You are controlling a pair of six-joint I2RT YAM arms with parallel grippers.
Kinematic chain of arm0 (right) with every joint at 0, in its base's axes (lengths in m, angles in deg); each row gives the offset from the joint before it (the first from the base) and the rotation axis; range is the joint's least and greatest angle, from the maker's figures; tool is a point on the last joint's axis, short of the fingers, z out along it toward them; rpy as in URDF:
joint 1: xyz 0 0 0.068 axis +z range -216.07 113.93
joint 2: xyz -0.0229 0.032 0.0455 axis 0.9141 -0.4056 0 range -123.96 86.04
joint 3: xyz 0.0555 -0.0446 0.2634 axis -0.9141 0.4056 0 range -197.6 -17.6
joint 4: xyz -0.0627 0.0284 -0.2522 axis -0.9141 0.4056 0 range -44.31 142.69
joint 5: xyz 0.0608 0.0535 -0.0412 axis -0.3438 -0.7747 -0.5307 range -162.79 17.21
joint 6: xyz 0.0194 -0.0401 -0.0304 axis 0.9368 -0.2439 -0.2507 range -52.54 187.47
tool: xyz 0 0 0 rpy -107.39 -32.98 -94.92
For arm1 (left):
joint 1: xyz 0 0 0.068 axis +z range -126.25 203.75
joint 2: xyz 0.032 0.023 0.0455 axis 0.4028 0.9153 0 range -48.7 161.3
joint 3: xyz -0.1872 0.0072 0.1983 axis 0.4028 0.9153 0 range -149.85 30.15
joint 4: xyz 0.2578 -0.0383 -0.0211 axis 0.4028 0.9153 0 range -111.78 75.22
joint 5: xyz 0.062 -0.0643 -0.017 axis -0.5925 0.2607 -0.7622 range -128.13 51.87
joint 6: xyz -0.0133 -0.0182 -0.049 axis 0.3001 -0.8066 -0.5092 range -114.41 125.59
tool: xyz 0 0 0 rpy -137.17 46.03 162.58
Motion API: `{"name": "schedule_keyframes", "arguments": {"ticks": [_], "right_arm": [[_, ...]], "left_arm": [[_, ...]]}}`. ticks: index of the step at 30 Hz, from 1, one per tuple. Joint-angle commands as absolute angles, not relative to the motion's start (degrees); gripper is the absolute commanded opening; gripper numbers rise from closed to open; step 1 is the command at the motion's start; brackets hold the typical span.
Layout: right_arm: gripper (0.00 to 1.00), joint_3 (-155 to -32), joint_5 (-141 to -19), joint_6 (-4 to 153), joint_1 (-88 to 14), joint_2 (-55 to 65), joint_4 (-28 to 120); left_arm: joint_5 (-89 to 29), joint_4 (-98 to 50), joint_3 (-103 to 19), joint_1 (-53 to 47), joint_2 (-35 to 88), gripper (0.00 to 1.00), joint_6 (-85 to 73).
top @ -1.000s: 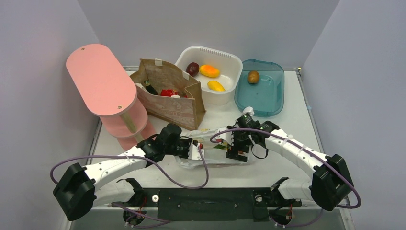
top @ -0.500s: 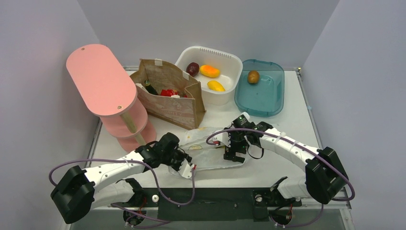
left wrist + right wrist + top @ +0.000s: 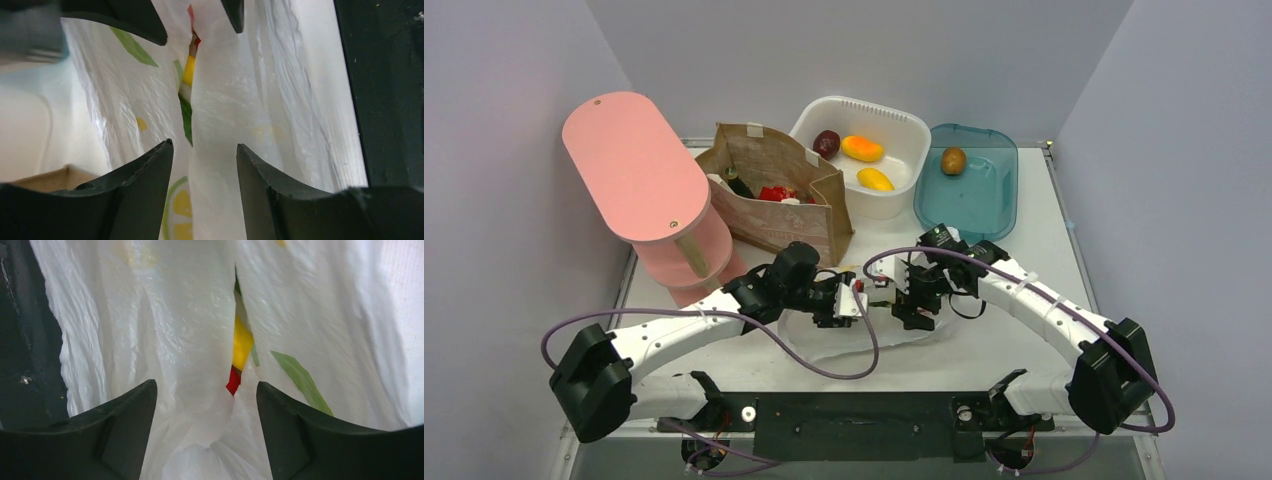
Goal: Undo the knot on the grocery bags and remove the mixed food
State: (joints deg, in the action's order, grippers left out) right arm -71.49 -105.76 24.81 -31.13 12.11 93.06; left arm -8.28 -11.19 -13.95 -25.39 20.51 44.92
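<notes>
Crinkly white grocery bag [image 3: 165,315] lies under the left pincer [image 3: 204,146] and right pincer [image 3: 205,384], both apart.

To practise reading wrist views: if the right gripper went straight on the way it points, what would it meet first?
Most likely the white grocery bag, whose crinkled plastic fills the view ahead of the right gripper and its open fingers; how near it lies is unclear.

Both arms stretched forward, elbows outward, wrists turned inward. Left gripper [image 3: 852,303] and right gripper [image 3: 894,297] face tip to tip, near each other. Left jaws parted; right jaws wider.
</notes>
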Motion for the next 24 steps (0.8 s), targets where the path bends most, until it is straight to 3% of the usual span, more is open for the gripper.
{"name": "schedule_keyframes", "arguments": {"ticks": [1, 4, 6, 13, 17, 22, 24], "right_arm": [[0.63, -72.47, -109.99, 25.95, -33.71, 11.31, 93.27], [0.39, -72.27, -110.02, 27.03, -35.18, 10.84, 92.12], [0.30, -71.63, -109.78, 28.54, -37.26, 10.64, 90.69], [0.19, -69.32, -106.95, 35.25, -39.23, 10.61, 84.78], [0.18, -68.40, -103.09, 42.76, -39.33, 10.23, 79.48], [0.22, -66.33, -92.79, 55.32, -39.74, 10.97, 69.98], [0.20, -66.17, -88.38, 60.87, -40.54, 10.89, 67.43]], "left_arm": [[-8.34, -18.22, -13.86, -27.08, 24.94, 0.48, 39.11], [-11.10, -23.42, -13.20, -27.47, 28.13, 0.48, 38.50], [-12.04, -24.29, -13.56, -27.50, 30.46, 0.48, 38.53], [-15.88, -26.18, -12.94, -29.04, 36.53, 0.51, 40.81], [-15.27, -23.20, -12.69, -30.05, 35.98, 0.37, 44.85], [-12.62, -17.79, -9.42, -32.23, 30.66, 0.01, 52.23], [-11.88, -16.26, -7.70, -32.86, 28.29, 0.00, 55.73]]}}
